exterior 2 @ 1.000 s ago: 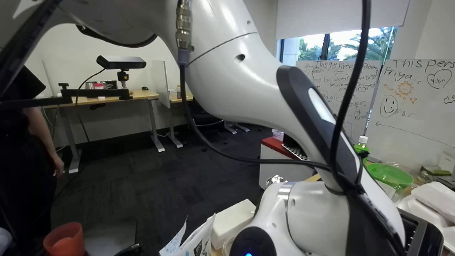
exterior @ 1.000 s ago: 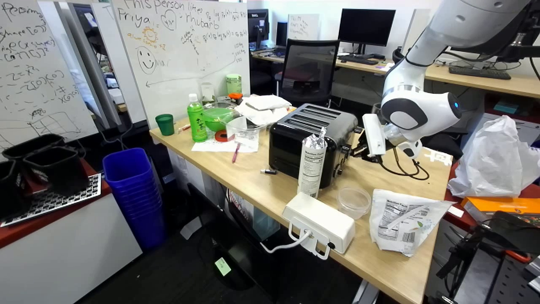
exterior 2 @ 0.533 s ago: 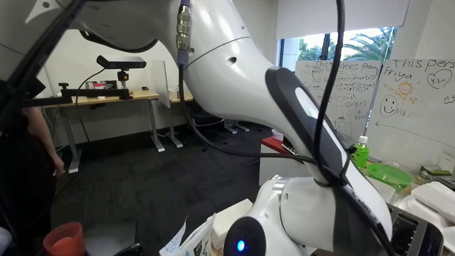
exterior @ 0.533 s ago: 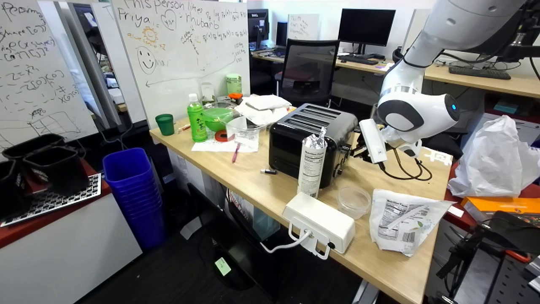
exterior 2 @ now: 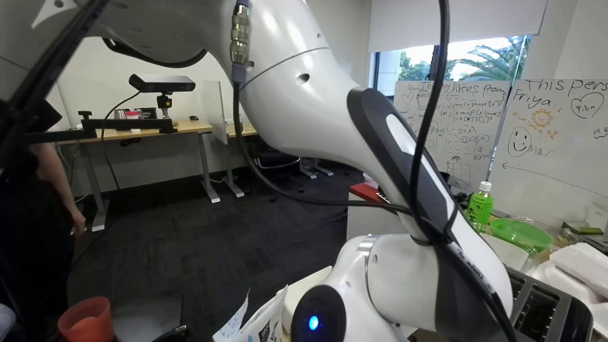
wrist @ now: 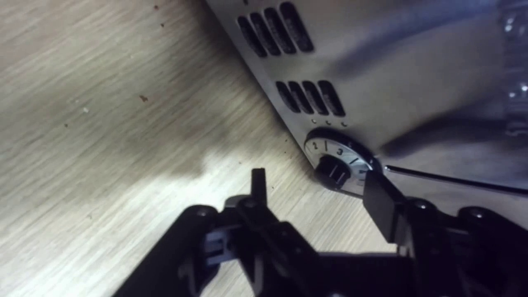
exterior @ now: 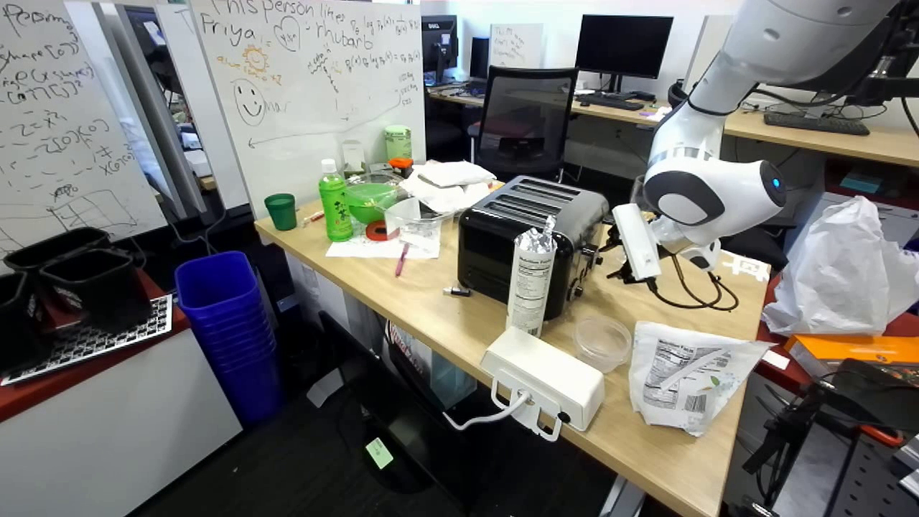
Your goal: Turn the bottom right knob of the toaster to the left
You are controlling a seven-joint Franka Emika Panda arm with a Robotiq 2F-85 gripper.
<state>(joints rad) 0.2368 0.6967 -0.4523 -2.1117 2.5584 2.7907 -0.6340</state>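
Round black plastic knob (wrist: 333,172): low on boxy black-steel toaster (exterior: 495,244); likely stiff, we'd pinch sides.
Black gripper (wrist: 316,176): fingers spread.

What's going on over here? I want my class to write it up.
A robot arm is positioned beside a toaster. Its open gripper is close to a numbered knob, presumably the one to be turned left. The jaws are no longer clamped on it, so the turn has probably been made; whether either touches the knob, I can't tell.

The jaws have spread apart within 0.5 s.
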